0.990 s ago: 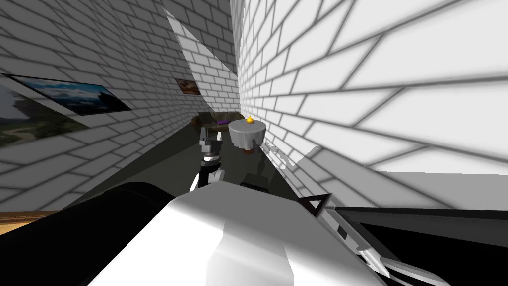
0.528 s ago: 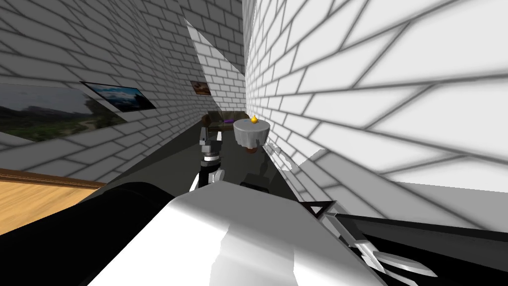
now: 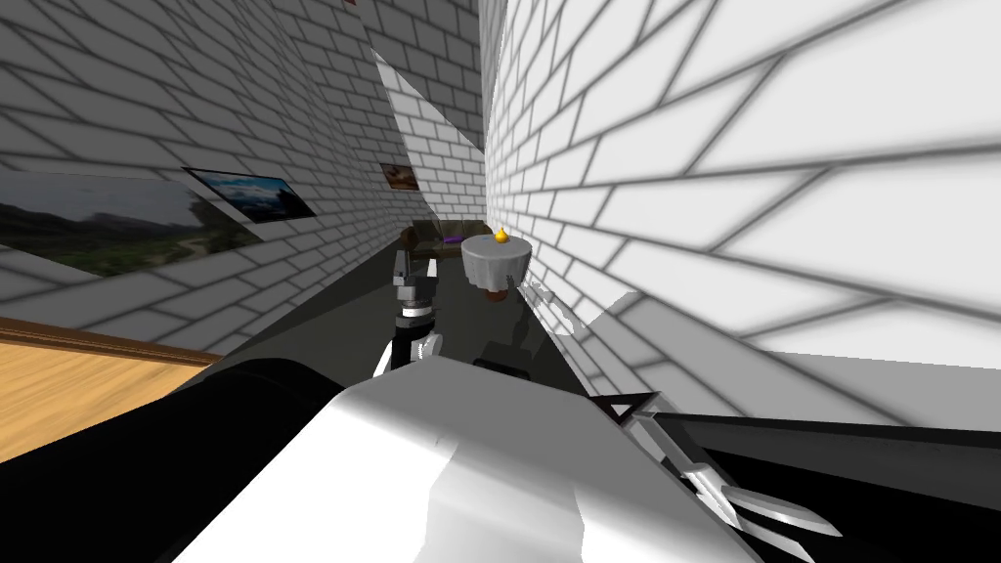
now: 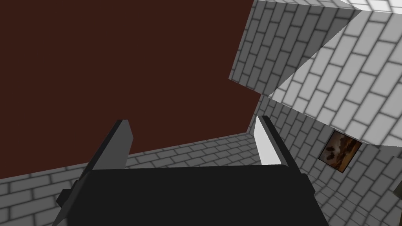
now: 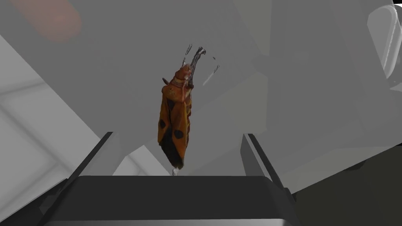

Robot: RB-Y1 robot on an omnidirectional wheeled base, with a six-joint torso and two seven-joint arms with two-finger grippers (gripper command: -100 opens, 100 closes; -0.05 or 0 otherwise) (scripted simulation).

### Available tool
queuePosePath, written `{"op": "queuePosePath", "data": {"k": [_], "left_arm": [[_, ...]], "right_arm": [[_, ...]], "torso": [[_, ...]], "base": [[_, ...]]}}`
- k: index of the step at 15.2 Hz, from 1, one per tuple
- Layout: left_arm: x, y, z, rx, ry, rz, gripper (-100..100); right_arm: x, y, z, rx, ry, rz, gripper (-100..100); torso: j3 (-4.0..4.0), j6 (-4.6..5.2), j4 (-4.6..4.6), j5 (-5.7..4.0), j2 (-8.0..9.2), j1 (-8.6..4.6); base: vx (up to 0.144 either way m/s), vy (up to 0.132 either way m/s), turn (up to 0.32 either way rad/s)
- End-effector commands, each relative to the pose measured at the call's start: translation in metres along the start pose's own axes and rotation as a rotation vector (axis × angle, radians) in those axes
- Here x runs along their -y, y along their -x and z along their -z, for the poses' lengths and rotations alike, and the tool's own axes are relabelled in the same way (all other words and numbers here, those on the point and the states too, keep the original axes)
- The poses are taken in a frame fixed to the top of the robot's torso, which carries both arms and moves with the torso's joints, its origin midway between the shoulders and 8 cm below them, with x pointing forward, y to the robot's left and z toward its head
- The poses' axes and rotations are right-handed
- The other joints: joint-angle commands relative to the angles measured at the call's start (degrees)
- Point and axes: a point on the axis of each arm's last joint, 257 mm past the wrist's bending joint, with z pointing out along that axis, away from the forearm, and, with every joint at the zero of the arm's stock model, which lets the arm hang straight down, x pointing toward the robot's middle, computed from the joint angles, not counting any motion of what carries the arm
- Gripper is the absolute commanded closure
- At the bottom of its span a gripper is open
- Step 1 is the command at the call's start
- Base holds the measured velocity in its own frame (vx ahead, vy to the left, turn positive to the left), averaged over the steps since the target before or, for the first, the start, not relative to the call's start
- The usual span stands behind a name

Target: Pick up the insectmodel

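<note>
My right wrist view brings the insectmodel point(image 5: 175, 121) up close. It sits between the two fingers point(image 5: 251, 155) of my right tool point(image 5: 178, 135), about midway, and touches neither. That tool stands wide and grips nothing. The model's tail end is nearest the tool's dark body. Its head points away from the tool, along the line of the fingers. Behind it is a plain grey surface point(image 5: 117, 78); I cannot tell what that surface belongs to, nor whether the model rests flat on it.

The model is a long, narrow bug, orange with black markings: a black wedge down the back, round black spots on the wings and a dark tail tip. The head is small and orange, with a paler band just behind it. Thin dark antennae and a few pale slivers stick out beyond the head.

The head view gives the wider scene. Pale brick walls point(image 3: 733, 195) close in on both sides, and a dark floor point(image 3: 362, 313) runs ahead between them. My left tool point(image 3: 402, 264) is raised over that floor. Beyond it and to its right stands a round worktop point(image 3: 496, 266) under a grey cloth, with a small yellow thing point(image 3: 500, 236) on top. A dark sofa point(image 3: 422, 237) with a purple cushion point(image 3: 452, 238) lies further beyond the tool. The left wrist view shows that tool wide as well, with its fingers well apart.
</note>
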Motion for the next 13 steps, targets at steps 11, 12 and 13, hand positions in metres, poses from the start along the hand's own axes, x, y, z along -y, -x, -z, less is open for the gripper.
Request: {"op": "queuePosePath", "data": {"k": [11,12,13], "left_arm": [[0.0,0.0,0.0,0.0,0.0,0.0,0],[0.0,0.0,0.0,0.0,0.0,0.0,0],[0.0,0.0,0.0,0.0,0.0,0.0,0]], "right_arm": [[0.01,-0.006,0.009,-0.002,0.009,0.004,100],[0.011,-0.007,0.01,-0.002,0.011,0.005,100],[0.01,-0.006,0.009,-0.002,0.009,0.002,100]], "torso": [[-0.16,0.0,-0.07,-0.13,-0.27,-0.16],[-0.17,0.0,-0.08,-0.12,-0.28,-0.15],[-0.17,-0.01,-0.08,-0.12,-0.29,-0.14]], "base": [[0.013,0.006,-0.007],[0.038,0.021,-0.018],[0.022,0.01,-0.009]]}}
